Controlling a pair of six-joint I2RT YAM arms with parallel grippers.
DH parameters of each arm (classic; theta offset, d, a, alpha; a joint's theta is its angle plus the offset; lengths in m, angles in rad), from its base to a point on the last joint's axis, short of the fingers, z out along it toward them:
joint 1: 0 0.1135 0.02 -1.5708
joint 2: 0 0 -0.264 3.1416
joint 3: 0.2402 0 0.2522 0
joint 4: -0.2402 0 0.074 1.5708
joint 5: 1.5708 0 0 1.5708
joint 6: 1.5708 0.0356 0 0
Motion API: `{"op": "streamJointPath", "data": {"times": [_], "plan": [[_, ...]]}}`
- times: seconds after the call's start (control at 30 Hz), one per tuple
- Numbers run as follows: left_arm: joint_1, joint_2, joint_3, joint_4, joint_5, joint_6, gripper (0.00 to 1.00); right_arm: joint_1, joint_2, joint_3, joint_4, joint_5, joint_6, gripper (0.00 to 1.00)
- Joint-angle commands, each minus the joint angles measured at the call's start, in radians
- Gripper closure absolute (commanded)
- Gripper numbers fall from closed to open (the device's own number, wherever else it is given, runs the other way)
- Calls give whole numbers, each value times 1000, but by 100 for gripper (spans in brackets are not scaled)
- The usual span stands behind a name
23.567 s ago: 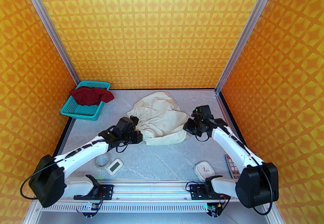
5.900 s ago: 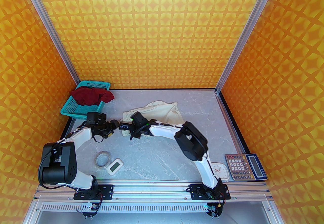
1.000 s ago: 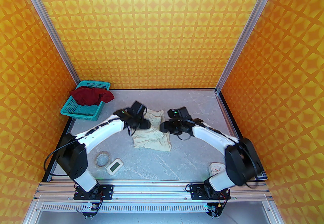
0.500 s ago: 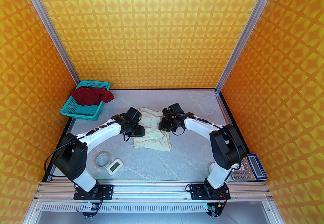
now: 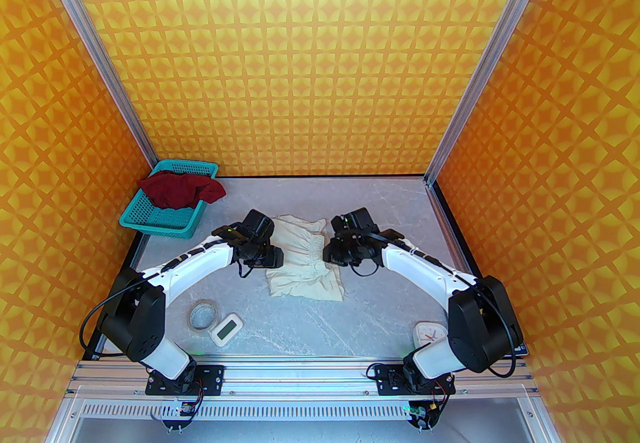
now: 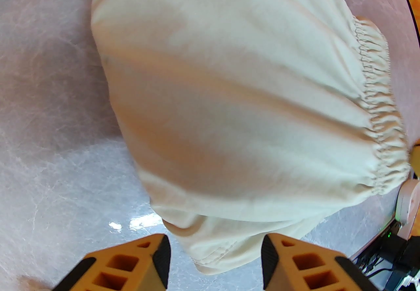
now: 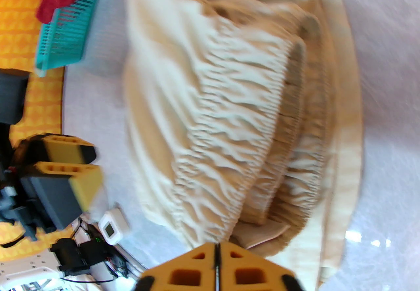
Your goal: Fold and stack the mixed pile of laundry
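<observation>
The cream piece (image 5: 305, 263) lies folded on the table's middle, its gathered elastic band (image 7: 236, 112) on top. My left gripper (image 5: 274, 257) sits at its left edge, open, with the cloth's hem (image 6: 216, 250) just beyond the orange fingertips (image 6: 160, 253) and nothing between them. My right gripper (image 5: 331, 255) hovers at the cloth's right edge; its fingers (image 7: 203, 260) are pressed together just short of the folds and hold nothing. The dark red T-shirt (image 5: 180, 188) lies bunched in the teal basket (image 5: 160, 223) at the back left.
A tape roll (image 5: 202, 316) and a white digital timer (image 5: 226, 328) lie near the front left. A white clock (image 5: 429, 332) sits at the front right, partly behind my right arm. Orange patterned walls close in three sides.
The right gripper went from open to shut and drew back to the cloth's right edge. The left gripper slid slightly left. The cream piece shifted a little to the right.
</observation>
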Motion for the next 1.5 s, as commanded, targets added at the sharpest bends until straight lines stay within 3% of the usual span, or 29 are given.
{"op": "streamJointPath", "data": {"times": [0.0,0.2,0.4,0.57,0.77,0.9,1.1,1.23,1.3,1.47], "plan": [[2,19,24,12,45,46,51,3,115,-14,16,62,-7,80],[-42,13,80,15,51,199,47,-5,227,-13,45,128,-13,79],[-188,17,120,90,33,517,29,-55,75,-58,53,41,35,51],[-293,85,85,260,-37,748,20,-176,-60,-118,33,-15,37,41],[-388,218,91,326,-190,931,10,-300,-134,-196,19,-67,11,38],[-395,301,102,349,-223,983,3,-339,-151,-233,31,-95,1,37],[-430,387,112,339,-224,1009,3,-403,-155,-262,45,-139,-3,37],[-431,429,96,355,-241,997,14,-409,-136,-268,77,-175,18,37],[-431,447,98,356,-250,990,27,-409,-119,-275,104,-197,36,37],[-433,431,54,412,-250,969,78,-409,-90,-285,133,-224,53,36]]}}
